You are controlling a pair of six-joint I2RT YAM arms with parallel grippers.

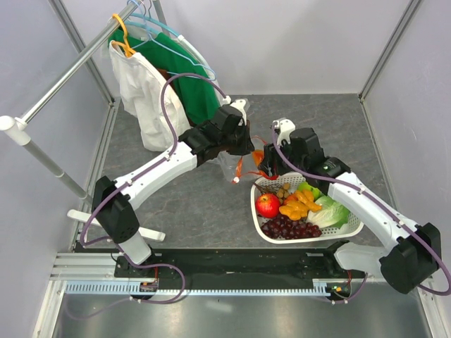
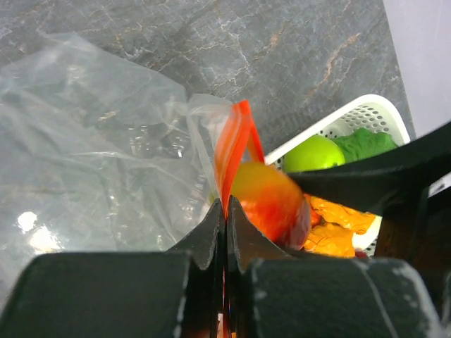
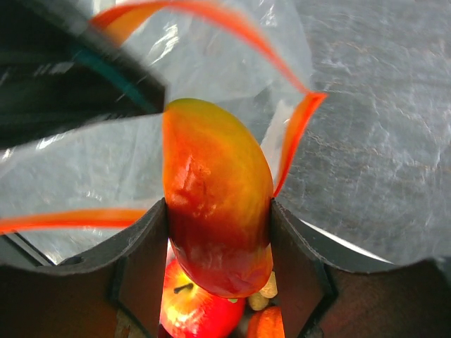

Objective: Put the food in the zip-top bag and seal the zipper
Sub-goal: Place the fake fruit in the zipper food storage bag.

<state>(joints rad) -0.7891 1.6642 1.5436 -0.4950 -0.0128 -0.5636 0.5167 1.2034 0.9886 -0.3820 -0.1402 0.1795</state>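
Landmark for this entry: the white lattice basket (image 1: 352, 229), sitting on the grey table (image 1: 197, 211) in front of the right arm.

Left gripper (image 2: 225, 211): jaws fully closed, pinching the orange-red zipper (image 2: 237, 141) of the zip-top bag (image 2: 91, 141). The pinch point is just off the basket's far-left corner. From there the strip rises in a narrow loop. The clear crinkled film spreads away from the basket, to its left, over the table. In my right wrist view the mouth stands open, with the strip curving in a wide arc.

Right gripper (image 3: 218, 211): jaws about half spread, clamped on the red-yellow mango (image 3: 215, 204), one finger on each flank. The fruit is held over the basket's far-left rim. Its yellow end points away from the basket into the ring of the strip. Whether that end has passed the lip I cannot tell.

Inside the basket:
- red apple (image 1: 268, 205) at the left side
- grapes (image 1: 289, 228) along the near edge
- lettuce (image 1: 331, 213) on the right
- orange pieces (image 1: 297, 205) in the middle
- nuts (image 1: 282, 191) toward the far side
- green apple (image 2: 313, 153) next to the lettuce

Well beyond the basket, to its far left: a clothes rail (image 1: 70, 67) carrying a white garment (image 1: 144, 95) and a green garment (image 1: 190, 88) on hangers.
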